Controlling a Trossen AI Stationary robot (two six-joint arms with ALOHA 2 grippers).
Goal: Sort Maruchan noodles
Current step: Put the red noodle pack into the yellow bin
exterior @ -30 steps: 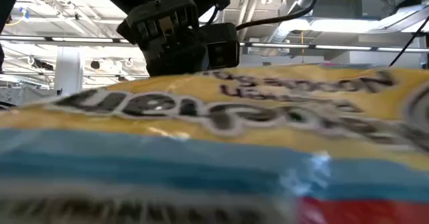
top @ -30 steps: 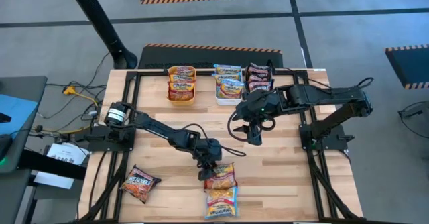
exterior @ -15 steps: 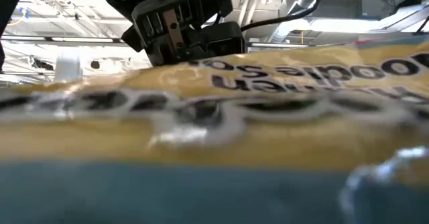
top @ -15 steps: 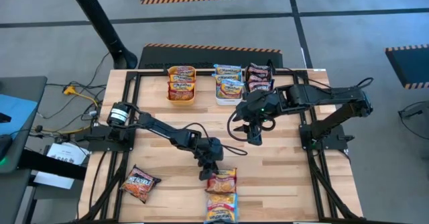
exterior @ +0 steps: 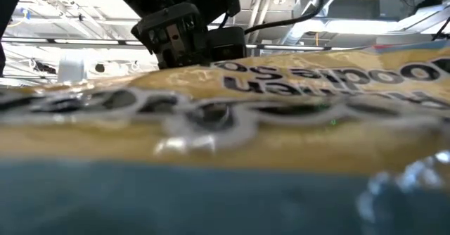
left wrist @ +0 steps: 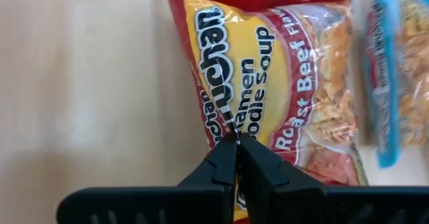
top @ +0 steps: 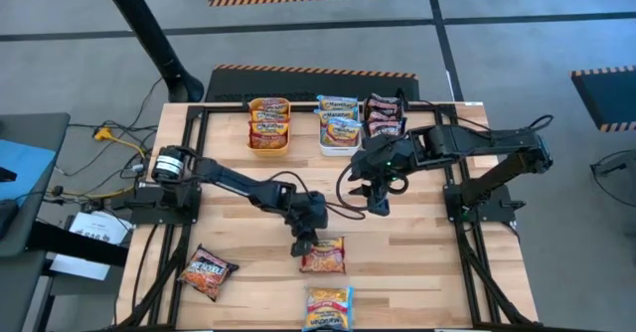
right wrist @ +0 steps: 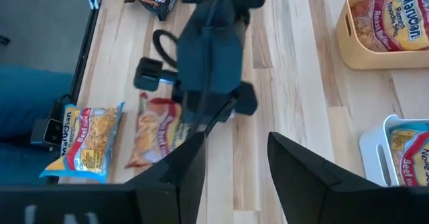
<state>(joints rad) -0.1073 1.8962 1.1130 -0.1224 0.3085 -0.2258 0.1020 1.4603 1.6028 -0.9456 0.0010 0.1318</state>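
A red-and-yellow Maruchan noodle packet lies on the wooden table near its middle front, with my left gripper shut on it. A blue-and-yellow packet lies flat at the near edge and fills the low view. A third, orange-red packet lies at the near left. My right gripper hangs open above the table's middle right, holding nothing. My left gripper pinches a raised fold of the wrapper on the red-and-yellow packet's printed top face, near its far-left edge, between the two fingertips. The fingers slant down from the table's left. Whether the packet is clear of the table I cannot tell.
Three small bins stand in a row at the far edge: an orange one, a white one and a grey one, each with packets in it. Black frame rails run along both table sides. Bare wood lies between the bins and the arms.
My left gripper has taken hold of the red-and-yellow packet and drawn it toward the far edge, off the blue-and-yellow packet it overlapped. The blue-and-yellow packet has slid a little toward the near edge.
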